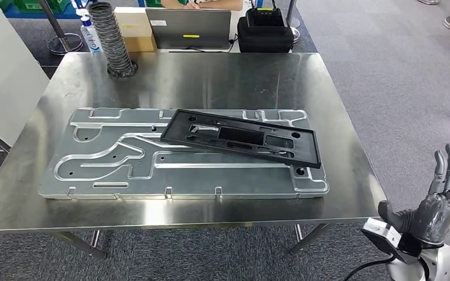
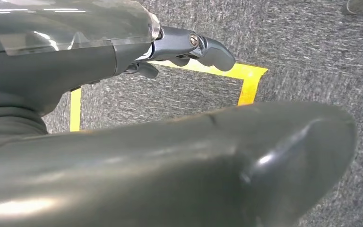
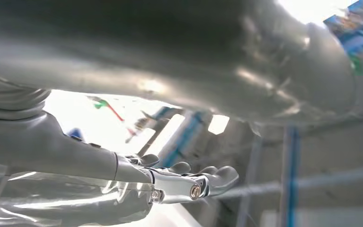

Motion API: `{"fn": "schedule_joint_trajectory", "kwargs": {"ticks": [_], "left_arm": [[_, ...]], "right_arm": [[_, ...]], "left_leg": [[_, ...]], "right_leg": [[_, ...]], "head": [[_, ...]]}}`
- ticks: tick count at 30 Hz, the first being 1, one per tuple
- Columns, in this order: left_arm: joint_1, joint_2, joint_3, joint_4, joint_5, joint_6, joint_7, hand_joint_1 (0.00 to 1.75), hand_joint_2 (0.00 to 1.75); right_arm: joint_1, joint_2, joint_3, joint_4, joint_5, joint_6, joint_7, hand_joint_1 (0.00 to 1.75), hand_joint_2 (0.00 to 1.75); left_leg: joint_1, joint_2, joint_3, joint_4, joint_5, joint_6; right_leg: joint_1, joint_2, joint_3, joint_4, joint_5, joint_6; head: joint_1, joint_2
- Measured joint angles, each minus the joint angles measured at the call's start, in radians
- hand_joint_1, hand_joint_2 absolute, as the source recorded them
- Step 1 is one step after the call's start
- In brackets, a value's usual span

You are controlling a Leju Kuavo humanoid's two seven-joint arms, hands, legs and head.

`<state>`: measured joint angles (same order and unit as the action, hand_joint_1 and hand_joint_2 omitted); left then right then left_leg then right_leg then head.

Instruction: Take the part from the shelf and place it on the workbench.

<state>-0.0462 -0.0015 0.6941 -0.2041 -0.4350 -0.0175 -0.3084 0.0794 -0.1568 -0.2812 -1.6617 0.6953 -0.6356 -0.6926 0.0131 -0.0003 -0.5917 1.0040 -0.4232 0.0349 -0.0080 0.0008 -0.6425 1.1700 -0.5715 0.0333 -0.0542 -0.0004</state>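
Head view: a black flat part [image 1: 243, 137] with cut-out slots is seen lying tilted on a large machined aluminium plate [image 1: 123, 170], which rests on the steel table [image 1: 211, 76]. The part is placed toward the plate's 2 o'clock side, its long axis running from 10 o'clock to 4 o'clock, with its right end close to the plate's right edge. At the table's far edge, at about 11 o'clock, a dark ribbed hose [image 1: 112, 41] is stood upright. Beyond the table a cardboard box [image 1: 136, 26], a grey laptop [image 1: 188, 28] and a black case [image 1: 265, 32] are seen.

Off the table's near right corner, at 4 o'clock, the right hand [image 1: 440, 202] is raised over grey carpet, fingers extended and apart, nothing held. In the left wrist view the left hand [image 2: 189, 47] is shown above carpet marked with yellow tape [image 2: 246, 78], fingers loosely extended and nothing gripped.
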Motion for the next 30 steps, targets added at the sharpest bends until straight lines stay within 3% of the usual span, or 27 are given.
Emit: {"fn": "schedule_joint_trajectory", "kwargs": {"ticks": [1, 2, 3, 4, 5, 7, 9, 11, 12, 13, 14, 16, 17, 18, 19, 21, 23, 24, 26, 27, 28, 30], "left_arm": [[0.0, -0.002, 0.003, 0.0, -0.001, 0.0, 0.0, 0.0, 0.0], [0.001, -0.004, 0.006, 0.0, -0.003, 0.0, 0.0, 0.0, 0.0], [0.001, -0.007, 0.01, 0.0, -0.004, 0.0, 0.001, 0.0, 0.0], [0.001, -0.009, 0.013, 0.0, -0.006, 0.0, 0.003, 0.0, 0.0], [0.001, -0.012, 0.015, 0.0, -0.008, 0.0, 0.005, 0.0, 0.0], [0.002, -0.018, 0.018, 0.0, -0.012, 0.0, 0.009, 0.0, 0.0], [0.003, -0.023, 0.022, 0.0, -0.015, 0.0, 0.012, 0.0, 0.0], [0.005, -0.026, 0.025, 0.0, -0.018, 0.0, 0.013, 0.0, 0.0], [0.007, -0.028, 0.027, 0.0, -0.022, -0.001, 0.013, 0.0, 0.0], [0.009, -0.03, 0.029, 0.0, -0.026, -0.002, 0.013, 0.0, 0.0], [0.011, -0.031, 0.032, 0.0, -0.03, -0.003, 0.013, 0.0, 0.0], [0.013, -0.033, 0.036, 0.0, -0.035, -0.004, 0.012, 0.0, 0.0], [0.014, -0.033, 0.038, 0.0, -0.036, -0.004, 0.012, 0.0, 0.0], [0.014, -0.034, 0.039, 0.0, -0.037, -0.004, 0.012, 0.0, 0.0], [0.014, -0.034, 0.039, 0.0, -0.038, -0.004, 0.011, 0.0, 0.0], [0.012, -0.034, 0.039, 0.0, -0.045, -0.005, 0.008, 0.0, 0.0], [0.007, -0.036, 0.039, 0.0, -0.054, -0.008, 0.004, 0.0, 0.0], [0.005, -0.038, 0.039, 0.0, -0.059, -0.009, 0.002, 0.0, 0.0], [0.005, -0.044, 0.04, 0.0, -0.065, -0.013, 0.0, 0.0, 0.0], [0.006, -0.047, 0.04, 0.001, -0.067, -0.015, 0.0, 0.0, 0.0], [0.006, -0.05, 0.04, 0.001, -0.069, -0.017, 0.0, 0.0, 0.0], [0.007, -0.056, 0.04, 0.001, -0.07, -0.018, 0.0, 0.0, 0.0]], "right_arm": [[0.009, 0.006, -0.008, 0.027, 0.003, 0.003, 0.0, 0.0, 0.0], [0.017, 0.014, -0.017, 0.059, 0.008, 0.004, 0.0, 0.0, 0.0], [0.023, 0.021, -0.027, 0.095, 0.013, 0.004, 0.0, 0.0, 0.0], [0.026, 0.028, -0.037, 0.131, 0.018, 0.003, 0.0, 0.0, 0.0], [0.026, 0.035, -0.048, 0.169, 0.021, 0.001, 0.0, 0.0, 0.0], [0.025, 0.045, -0.076, 0.246, 0.021, -0.001, -0.001, 0.0, 0.0], [0.023, 0.052, -0.103, 0.317, 0.018, -0.004, -0.001, 0.0, 0.0], [0.019, 0.059, -0.13, 0.398, 0.016, 0.002, -0.002, 0.0, 0.0], [0.013, 0.061, -0.147, 0.449, 0.013, 0.01, -0.002, 0.0, 0.0], [0.008, 0.064, -0.167, 0.51, 0.008, 0.018, -0.002, 0.0, 0.0], [0.003, 0.067, -0.189, 0.574, 0.001, 0.025, -0.002, 0.0, 0.0], [-0.003, 0.069, -0.227, 0.687, -0.014, 0.03, -0.002, 0.0, 0.0], [-0.004, 0.069, -0.242, 0.732, -0.018, 0.032, -0.002, 0.0, 0.0], [-0.007, 0.07, -0.254, 0.77, -0.021, 0.033, -0.002, 0.0, 0.0], [-0.011, 0.07, -0.265, 0.81, -0.021, 0.032, -0.002, 0.0, 0.0], [-0.027, 0.07, -0.288, 0.904, -0.02, 0.03, 0.0, 0.0, 0.0], [-0.046, 0.07, -0.313, 1.018, -0.009, 0.025, 0.019, 0.0, 0.0], [-0.054, 0.07, -0.323, 1.077, 0.002, 0.025, 0.04, 0.0, 0.0], [-0.063, 0.07, -0.336, 1.177, 0.026, 0.04, 0.105, 0.0, 0.0], [-0.066, 0.07, -0.34, 1.217, 0.036, 0.06, 0.148, 0.0, 0.0], [-0.068, 0.072, -0.342, 1.252, 0.043, 0.089, 0.197, 0.0, 0.0], [-0.073, 0.076, -0.347, 1.311, 0.052, 0.15, 0.297, 0.0, 0.0]], "left_leg": [[-0.001, 0.001, -0.009, 0.0, 0.006, 0.0], [-0.002, 0.001, -0.019, 0.001, 0.013, 0.0], [-0.003, 0.001, -0.029, 0.001, 0.021, -0.001], [-0.003, 0.002, -0.038, 0.002, 0.028, -0.003], [-0.003, 0.001, -0.046, 0.002, 0.035, -0.005], [-0.005, 0.0, -0.057, 0.001, 0.051, -0.013], [-0.004, 0.0, -0.057, -0.003, 0.067, -0.025], [-0.002, -0.001, -0.058, -0.007, 0.079, -0.038], [-0.002, -0.001, -0.064, 0.002, 0.064, -0.043], [-0.001, -0.001, -0.074, 0.026, 0.031, -0.047], [-0.001, -0.001, -0.088, 0.072, -0.02, -0.049], [-0.001, -0.001, -0.115, 0.199, -0.122, -0.054], [-0.001, -0.001, -0.119, 0.254, -0.143, -0.056], [-0.001, -0.001, -0.109, 0.282, -0.14, -0.057], [-0.001, -0.001, -0.082, 0.277, -0.119, -0.056], [-0.002, -0.002, 0.021, 0.169, -0.081, -0.048], [-0.006, -0.003, 0.119, 0.031, -0.097, -0.038], [-0.009, -0.003, 0.142, -0.007, -0.109, -0.033], [-0.01, -0.002, 0.141, -0.024, -0.103, -0.02], [-0.009, 0.001, 0.135, -0.028, -0.093, -0.012], [-0.007, 0.005, 0.126, -0.031, -0.081, -0.005], [-0.005, 0.01, 0.098, -0.033, -0.055, 0.003]], "right_leg": [[-0.003, 0.0, -0.019, 0.062, -0.034, 0.004], [-0.004, 0.0, -0.027, 0.103, -0.051, 0.006], [-0.006, 0.0, -0.016, 0.108, -0.047, 0.007], [-0.006, 0.0, 0.016, 0.073, -0.025, 0.006], [-0.006, 0.0, 0.064, 0.007, 0.003, 0.003], [-0.001, -0.001, 0.16, -0.139, 0.032, -0.007], [0.006, -0.001, 0.195, -0.202, 0.034, -0.019], [0.008, -0.001, 0.185, -0.205, 0.053, -0.033], [0.006, -0.002, 0.177, -0.208, 0.065, -0.041], [0.004, -0.004, 0.167, -0.212, 0.078, -0.048], [0.002, -0.006, 0.154, -0.215, 0.091, -0.053], [0.004, -0.01, 0.125, -0.212, 0.112, -0.058], [0.005, -0.011, 0.109, -0.209, 0.122, -0.058], [0.005, -0.011, 0.091, -0.204, 0.132, -0.058], [0.006, -0.011, 0.074, -0.197, 0.14, -0.056], [0.007, -0.01, 0.044, -0.182, 0.154, -0.051], [0.01, -0.009, 0.028, -0.169, 0.165, -0.043], [0.011, -0.01, 0.025, -0.166, 0.172, -0.037], [0.009, -0.01, 0.024, -0.168, 0.185, -0.025], [0.007, -0.008, 0.02, -0.162, 0.178, -0.019], [0.004, -0.006, 0.011, -0.144, 0.152, -0.013], [-0.001, -0.002, -0.018, -0.048, 0.049, -0.002]], "head": [[0.0, 0.0], [0.0, 0.0], [0.0, 0.0], [0.0, 0.0], [0.0, 0.0], [0.0, 0.0], [-0.001, 0.0], [0.0, 0.0], [0.0, 0.0], [-0.001, 0.0], [-0.001, 0.0], [-0.001, 0.0], [-0.001, 0.0], [-0.001, 0.0], [-0.001, 0.0], [-0.001, 0.0], [-0.001, 0.0], [-0.001, 0.0], [-0.001, 0.0], [-0.001, 0.0], [-0.001, 0.0], [-0.001, 0.0]]}}
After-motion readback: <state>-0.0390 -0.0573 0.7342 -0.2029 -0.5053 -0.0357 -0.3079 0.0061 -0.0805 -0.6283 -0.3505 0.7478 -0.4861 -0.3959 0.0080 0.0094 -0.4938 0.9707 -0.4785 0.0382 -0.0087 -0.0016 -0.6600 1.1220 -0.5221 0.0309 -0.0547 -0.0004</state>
